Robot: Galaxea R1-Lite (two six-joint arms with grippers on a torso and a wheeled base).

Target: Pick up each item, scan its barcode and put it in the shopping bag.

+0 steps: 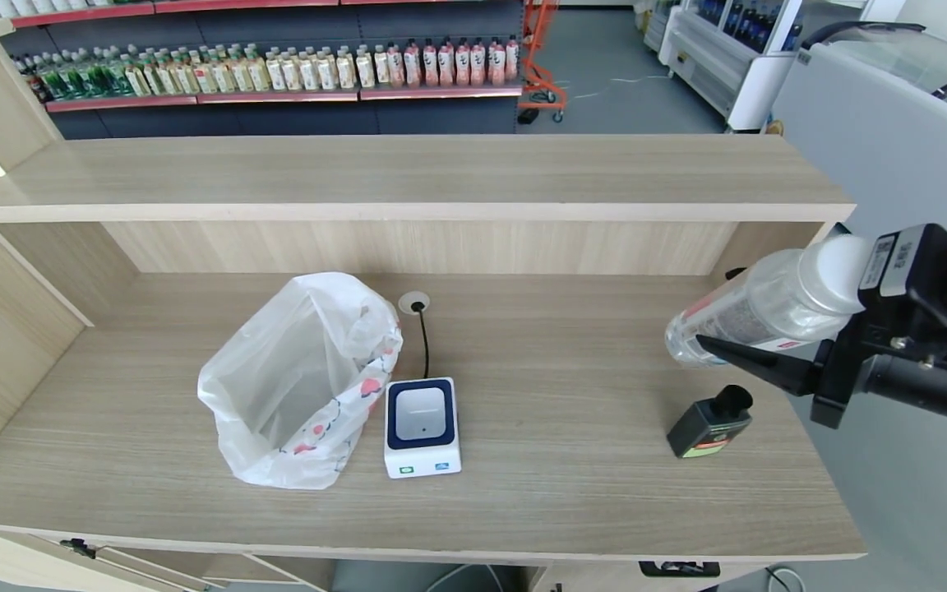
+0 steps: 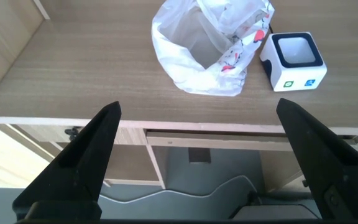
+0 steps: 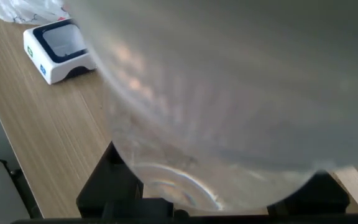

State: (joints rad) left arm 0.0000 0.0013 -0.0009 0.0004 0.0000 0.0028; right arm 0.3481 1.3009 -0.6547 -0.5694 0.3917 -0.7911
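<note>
In the head view, the right fingers (image 1: 749, 358) were clamped across a clear bottle (image 1: 757, 308). They held it on its side in the air, white cap toward the wrist, well out at 3 o'clock from the scanner (image 1: 422, 425). That sideways hold probably served to turn the label down to the scanner window, but the bottle was not yet over it. A small dark bottle (image 1: 709, 423) lay on the table (image 1: 572, 370) just below the held one, at about its 6 o'clock, apparently waiting its turn. The shopping bag (image 1: 301, 386) stood open-mouthed at the scanner's 9 o'clock, touching it, so a scanned item had only a short way to go.

In the left wrist view, the left fingers (image 2: 98, 143) were spread wide with nothing between them, off the table's near edge. The shopping bag (image 2: 207, 50) and scanner (image 2: 293, 60) lay beyond.

In the right wrist view, the clear bottle (image 3: 229, 93) sat close between the right fingers (image 3: 114, 183), with the scanner (image 3: 59, 50) well apart on the table.
</note>
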